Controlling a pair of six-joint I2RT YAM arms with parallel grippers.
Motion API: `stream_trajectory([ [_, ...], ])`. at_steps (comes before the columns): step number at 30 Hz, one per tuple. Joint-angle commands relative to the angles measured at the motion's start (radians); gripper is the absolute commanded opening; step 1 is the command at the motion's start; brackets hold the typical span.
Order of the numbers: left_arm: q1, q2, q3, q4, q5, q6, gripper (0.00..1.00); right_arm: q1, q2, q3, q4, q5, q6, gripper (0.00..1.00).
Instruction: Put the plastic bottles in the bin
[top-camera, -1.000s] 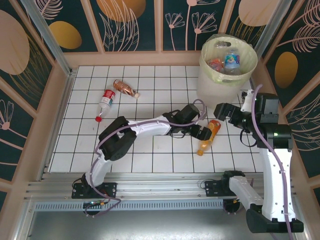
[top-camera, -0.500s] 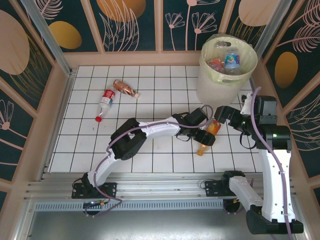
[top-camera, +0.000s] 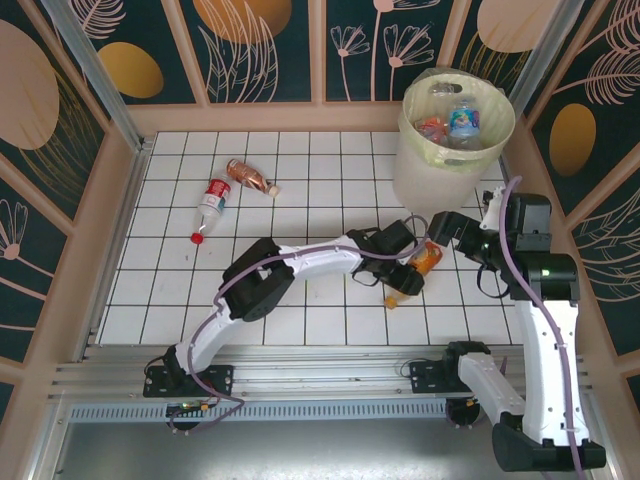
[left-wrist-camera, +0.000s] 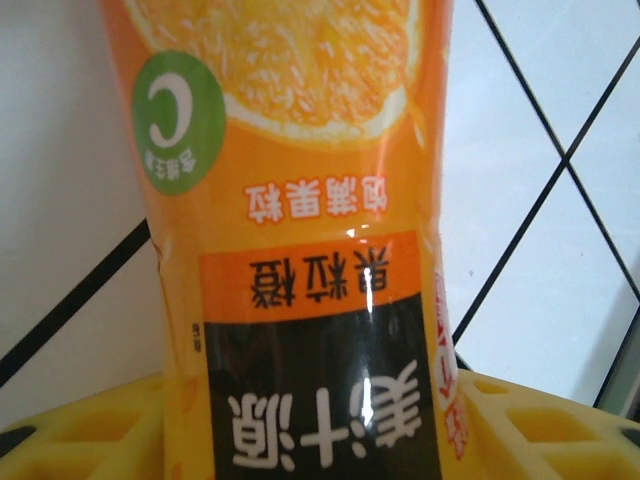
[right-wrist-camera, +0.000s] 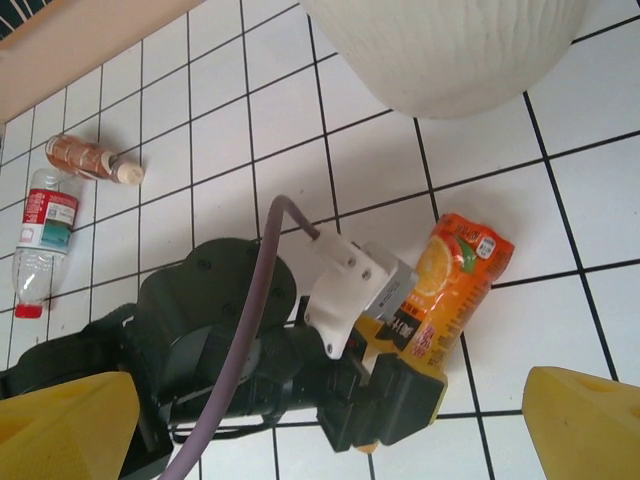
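Clamping the orange bottle (right-wrist-camera: 455, 275), our left tool (right-wrist-camera: 385, 345) has its grasp, we judge; our right tool (top-camera: 447, 222) hangs wide open, empty. Next: lift it and pass it to our right tool.

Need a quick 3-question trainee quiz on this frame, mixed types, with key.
1. True or false: the right hand holds a bottle.
2. The left hand is closed on which bottle? A blue, B orange, C green.
3. How many bottles lie on the tiles untouched by either hand?
Key: 1 false, it is open and empty. 2 B, the orange bottle. 3 two: the red-labelled bottle and the brown bottle.
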Motion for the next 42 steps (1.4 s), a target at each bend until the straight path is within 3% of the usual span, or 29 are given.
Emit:
stream_trajectory([
  [1,0.005,-0.114,-0.088,0.102,-0.027,-0.034,0.52,0.009,-0.031,-0.041,0.098,-0.004,0.049,0.99],
  [8,0.055,-0.309,-0.324,0.356,-0.009,-0.093,0.53,0.009,-0.068,-0.174,0.325,0.003,0.165,0.99],
  [16,0.095,-0.497,-0.564,0.607,0.026,-0.114,0.54,0.007,0.008,-0.291,0.562,-0.184,0.194,0.97],
  [22,0.104,-0.567,-0.63,0.699,0.08,-0.095,0.55,0.011,0.103,-0.325,0.704,-0.324,0.199,0.97],
  [29,0.109,-0.585,-0.627,0.719,0.102,-0.086,0.55,0.063,0.196,-0.313,0.756,-0.35,0.182,0.96],
  [33,0.112,-0.587,-0.626,0.729,0.111,-0.086,0.56,0.09,0.223,-0.303,0.76,-0.328,0.177,0.9],
  [40,0.113,-0.584,-0.622,0.729,0.122,-0.082,0.58,0.095,0.226,-0.304,0.78,-0.322,0.188,0.65],
  [42,0.113,-0.582,-0.617,0.729,0.122,-0.083,0.61,0.096,0.224,-0.298,0.783,-0.32,0.188,0.62],
])
